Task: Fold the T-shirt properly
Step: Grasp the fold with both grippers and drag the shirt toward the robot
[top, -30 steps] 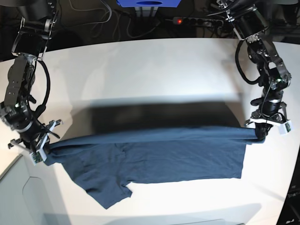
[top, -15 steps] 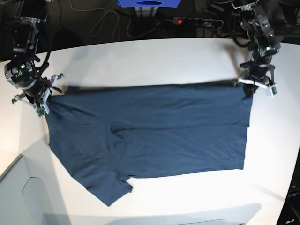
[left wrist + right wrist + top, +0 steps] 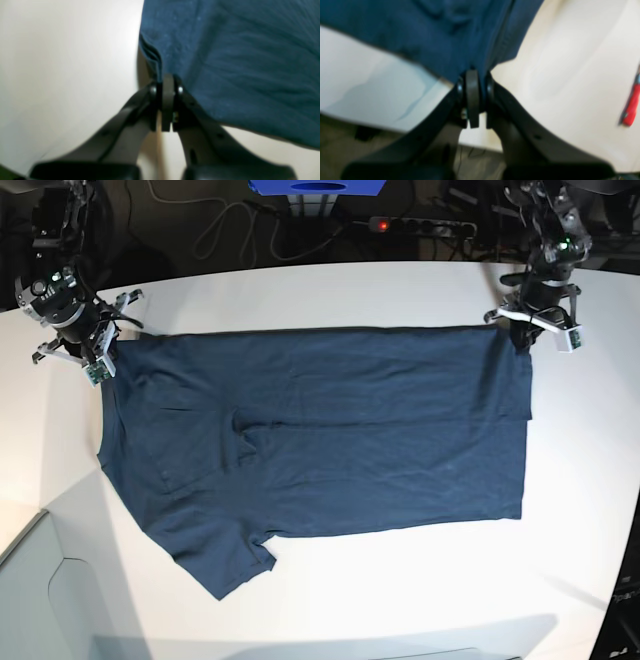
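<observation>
Both grippers, left (image 3: 522,340) and right (image 3: 108,362), had moved toward the base view's top edge, drawing the shirt (image 3: 370,430) with them and opening out its spread. Each was clamped on an end of the shirt's upper edge, pulled nearly straight between them. Below, it lay on the table (image 3: 580,580), one sleeve poking out at lower left. Uneven release or further pulling could have skewed that edge or bunched the creases near the right gripper.

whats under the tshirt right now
Around the shirt you can see the white table, so it seems to lie on that. Whatever is directly beneath the cloth is covered, so I can't tell if anything else is there.
</observation>
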Motion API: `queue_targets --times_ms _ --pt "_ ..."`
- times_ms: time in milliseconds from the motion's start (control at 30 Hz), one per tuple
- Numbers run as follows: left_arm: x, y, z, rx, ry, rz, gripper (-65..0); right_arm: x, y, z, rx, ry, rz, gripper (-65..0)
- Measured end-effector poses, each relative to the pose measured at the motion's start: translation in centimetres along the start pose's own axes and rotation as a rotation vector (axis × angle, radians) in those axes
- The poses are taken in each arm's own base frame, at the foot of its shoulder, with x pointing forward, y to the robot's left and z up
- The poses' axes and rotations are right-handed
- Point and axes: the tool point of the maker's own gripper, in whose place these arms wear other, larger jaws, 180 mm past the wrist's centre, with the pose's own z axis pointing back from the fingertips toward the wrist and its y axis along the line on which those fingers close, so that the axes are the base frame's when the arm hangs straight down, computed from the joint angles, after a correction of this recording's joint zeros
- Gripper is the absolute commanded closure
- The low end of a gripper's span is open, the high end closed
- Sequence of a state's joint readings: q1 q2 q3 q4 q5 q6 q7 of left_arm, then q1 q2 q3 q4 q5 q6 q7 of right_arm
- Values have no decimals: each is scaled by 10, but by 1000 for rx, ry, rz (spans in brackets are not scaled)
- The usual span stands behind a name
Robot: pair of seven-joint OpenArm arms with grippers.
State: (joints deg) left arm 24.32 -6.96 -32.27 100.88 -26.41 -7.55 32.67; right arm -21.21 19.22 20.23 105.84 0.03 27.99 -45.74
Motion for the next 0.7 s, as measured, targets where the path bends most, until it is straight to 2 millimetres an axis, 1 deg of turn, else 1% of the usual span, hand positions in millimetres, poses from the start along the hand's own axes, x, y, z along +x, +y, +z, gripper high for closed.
queue_targets --times_ms 133,200,267,333,467,600,700 --pt "-11 4 6 10 21 11 0 -16 7 1 14 46 2 -1" --pt "-15 12 12 33 29 11 0 -20 9 2 20 51 2 -1" --pt "-19 22 17 61 35 19 0 -26 7 4 13 61 -15 -1" --pt "-24 30 23 84 46 25 0 -33 -2 8 -11 77 -26 -1" --pt "-31 44 32 118 63 24 0 -37 0 9 -6 79 -33 -1" --pt "-36 46 35 124 78 25 0 -44 2 11 -2 97 -33 -2" --pt "-46 45 39 130 94 43 0 -48 5 12 3 107 -33 -2"
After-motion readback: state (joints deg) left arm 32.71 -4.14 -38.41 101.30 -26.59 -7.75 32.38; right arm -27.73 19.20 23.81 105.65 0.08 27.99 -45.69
